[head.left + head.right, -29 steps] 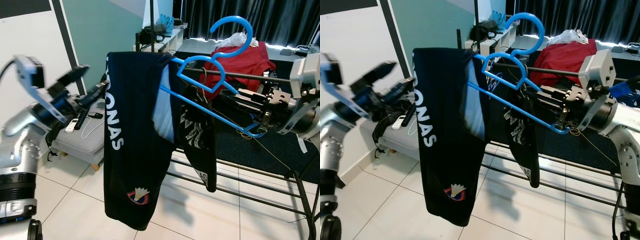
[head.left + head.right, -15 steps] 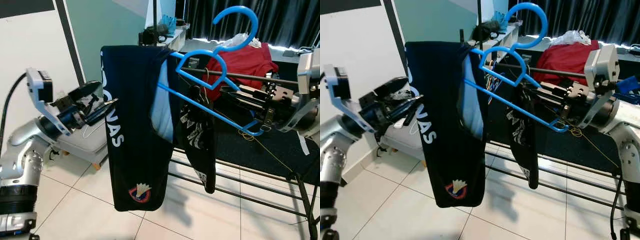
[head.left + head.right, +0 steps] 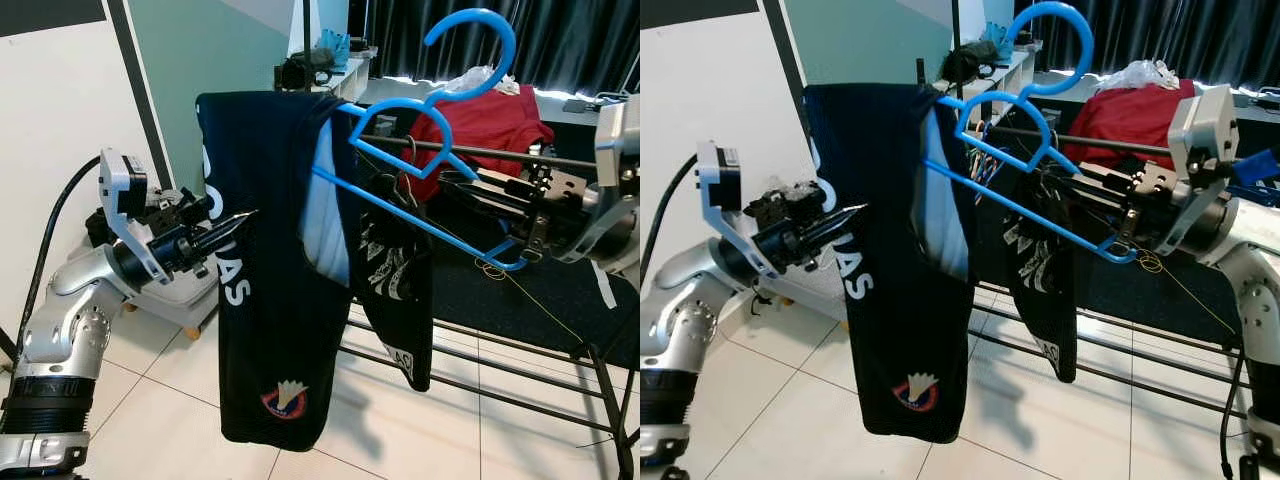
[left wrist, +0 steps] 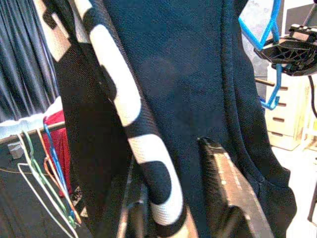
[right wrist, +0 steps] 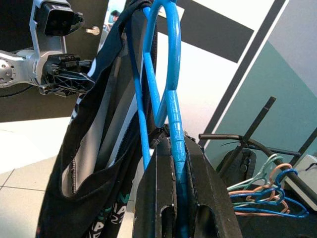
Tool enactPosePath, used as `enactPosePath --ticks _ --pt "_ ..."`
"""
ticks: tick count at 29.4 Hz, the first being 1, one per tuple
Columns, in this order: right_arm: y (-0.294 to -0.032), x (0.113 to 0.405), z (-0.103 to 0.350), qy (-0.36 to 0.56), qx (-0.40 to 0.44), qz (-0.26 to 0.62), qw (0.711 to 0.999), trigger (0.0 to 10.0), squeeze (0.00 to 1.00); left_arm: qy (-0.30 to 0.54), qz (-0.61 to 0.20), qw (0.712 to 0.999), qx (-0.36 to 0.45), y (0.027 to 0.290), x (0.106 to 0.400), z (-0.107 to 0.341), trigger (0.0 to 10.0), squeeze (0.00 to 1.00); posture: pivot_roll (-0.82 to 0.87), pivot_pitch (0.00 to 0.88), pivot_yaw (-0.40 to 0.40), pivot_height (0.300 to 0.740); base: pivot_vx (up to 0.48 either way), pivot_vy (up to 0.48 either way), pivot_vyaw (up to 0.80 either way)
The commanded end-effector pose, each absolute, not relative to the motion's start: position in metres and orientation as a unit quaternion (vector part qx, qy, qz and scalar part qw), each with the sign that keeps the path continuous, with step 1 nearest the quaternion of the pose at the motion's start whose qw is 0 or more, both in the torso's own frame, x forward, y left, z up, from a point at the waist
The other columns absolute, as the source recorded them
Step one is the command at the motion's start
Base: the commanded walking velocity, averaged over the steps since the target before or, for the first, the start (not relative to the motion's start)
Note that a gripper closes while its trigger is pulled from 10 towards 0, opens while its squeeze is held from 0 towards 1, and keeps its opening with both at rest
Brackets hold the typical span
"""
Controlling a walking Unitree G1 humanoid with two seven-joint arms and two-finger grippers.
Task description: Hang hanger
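Observation:
A blue plastic hanger (image 3: 400,150) carries a dark navy garment (image 3: 270,300) with white lettering, its hook (image 3: 480,40) pointing up. My right gripper (image 3: 518,252) is shut on the hanger's lower right end, level with the rack rail (image 3: 520,155); the blue bar (image 5: 173,129) runs between its fingers. My left gripper (image 3: 240,217) has reached the garment's left edge at mid height. There the lettered hem (image 4: 163,193) lies between the two open black fingers (image 4: 233,198). The garment's lower half hangs free above the floor.
A black clothes rack (image 3: 480,340) stands behind the garment, with a black printed cloth (image 3: 395,290) hanging from it and several spare hangers (image 5: 262,198). A red cloth (image 3: 490,110) lies behind the rail. A grey padded bench (image 3: 185,290) is at the left wall. White tiled floor (image 3: 400,430) lies below.
My left arm swung right, from well clear of the garment to its left edge, and its wide-open fingers came around the hem. The right gripper and hanger have barely moved.

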State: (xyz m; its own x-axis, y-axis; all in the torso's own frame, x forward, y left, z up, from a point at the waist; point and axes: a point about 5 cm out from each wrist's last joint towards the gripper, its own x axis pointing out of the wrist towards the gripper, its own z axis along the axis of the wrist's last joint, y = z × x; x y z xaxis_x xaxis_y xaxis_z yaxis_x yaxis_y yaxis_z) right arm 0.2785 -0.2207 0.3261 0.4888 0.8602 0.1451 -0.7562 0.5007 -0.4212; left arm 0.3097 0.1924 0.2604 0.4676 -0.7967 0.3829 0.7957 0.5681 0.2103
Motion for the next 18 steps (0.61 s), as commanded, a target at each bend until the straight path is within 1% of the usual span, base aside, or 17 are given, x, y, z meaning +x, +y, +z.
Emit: enactPosePath --ticks 1,2,3,5,8,9,10,11,12,13,16,17,18 --pt "-0.217 0.275 0.337 -0.196 -0.151 0.483 0.84 0.0 0.0 -0.211 -0.473 0.855 0.009 0.189 0.308 0.256 0.0 0.0 -0.06 0.0 -0.017 0.74 0.0 0.0 0.0" --pt "-0.217 0.274 0.337 -0.196 -0.151 0.483 0.84 0.0 0.0 -0.21 -0.463 0.861 0.015 0.192 0.31 0.257 0.0 0.0 -0.06 0.0 -0.017 0.74 0.0 0.0 0.0" --pt "-0.217 0.274 0.337 -0.196 -0.151 0.483 0.84 0.0 0.0 -0.21 -0.463 0.861 0.015 0.192 0.31 0.257 0.0 0.0 -0.06 0.0 -0.017 0.74 0.0 0.0 0.0" --pt "-0.218 0.274 0.336 -0.194 -0.151 0.481 0.842 0.0 0.0 -0.214 -0.439 0.872 0.025 0.201 0.313 0.261 0.0 0.0 -0.06 0.0 -0.017 0.74 0.0 0.0 0.0" --pt "-0.219 0.273 0.336 -0.193 -0.151 0.48 0.842 0.0 0.0 -0.215 -0.432 0.875 0.027 0.203 0.313 0.263 0.0 0.0 -0.06 0.0 -0.017 0.74 0.0 0.0 0.0" --pt "-0.22 0.273 0.335 -0.188 -0.152 0.479 0.844 0.0 0.0 -0.217 -0.416 0.882 0.037 0.21 0.315 0.265 0.0 0.0 -0.07 0.0 -0.019 0.74 0.0 0.0 0.0" --pt "-0.22 0.273 0.335 -0.188 -0.152 0.479 0.844 0.0 0.0 -0.217 -0.416 0.882 0.037 0.21 0.315 0.265 0.0 0.0 -0.07 0.0 -0.019 0.74 0.0 0.0 0.0" --pt "-0.223 0.272 0.333 -0.182 -0.153 0.475 0.847 0.0 0.0 -0.219 -0.393 0.892 0.047 0.219 0.318 0.269 0.0 0.0 -0.07 0.0 -0.019 0.74 0.0 0.0 0.0" --pt "-0.227 0.272 0.329 -0.171 -0.154 0.469 0.853 0.0 0.0 -0.228 -0.35 0.907 0.058 0.233 0.322 0.275 0.0 0.0 -0.07 0.0 -0.019 0.74 0.0 0.0 0.0" --pt "-0.23 0.272 0.326 -0.163 -0.155 0.464 0.857 0.0 0.0 -0.234 -0.32 0.916 0.064 0.243 0.324 0.28 0.0 0.0 -0.07 0.0 -0.019 0.74 0.0 0.0 0.0" --pt "-0.232 0.272 0.325 -0.158 -0.156 0.462 0.859 0.0 0.0 -0.238 -0.303 0.92 0.067 0.248 0.326 0.282 0.0 0.0 -0.07 0.0 -0.019 0.74 0.0 0.0 0.0" --pt "-0.235 0.273 0.309 -0.11 -0.174 0.459 0.864 0.0 0.0 -0.256 -0.26 0.929 0.065 0.257 0.328 0.292 0.0 0.0 -0.07 0.0 -0.024 0.74 0.0 0.0 0.0" --pt "-0.237 0.274 0.286 -0.043 -0.196 0.462 0.864 0.0 0.0 -0.277 -0.228 0.931 0.059 0.263 0.329 0.302 0.0 0.0 -0.07 0.0 -0.024 0.74 0.0 0.0 0.0"
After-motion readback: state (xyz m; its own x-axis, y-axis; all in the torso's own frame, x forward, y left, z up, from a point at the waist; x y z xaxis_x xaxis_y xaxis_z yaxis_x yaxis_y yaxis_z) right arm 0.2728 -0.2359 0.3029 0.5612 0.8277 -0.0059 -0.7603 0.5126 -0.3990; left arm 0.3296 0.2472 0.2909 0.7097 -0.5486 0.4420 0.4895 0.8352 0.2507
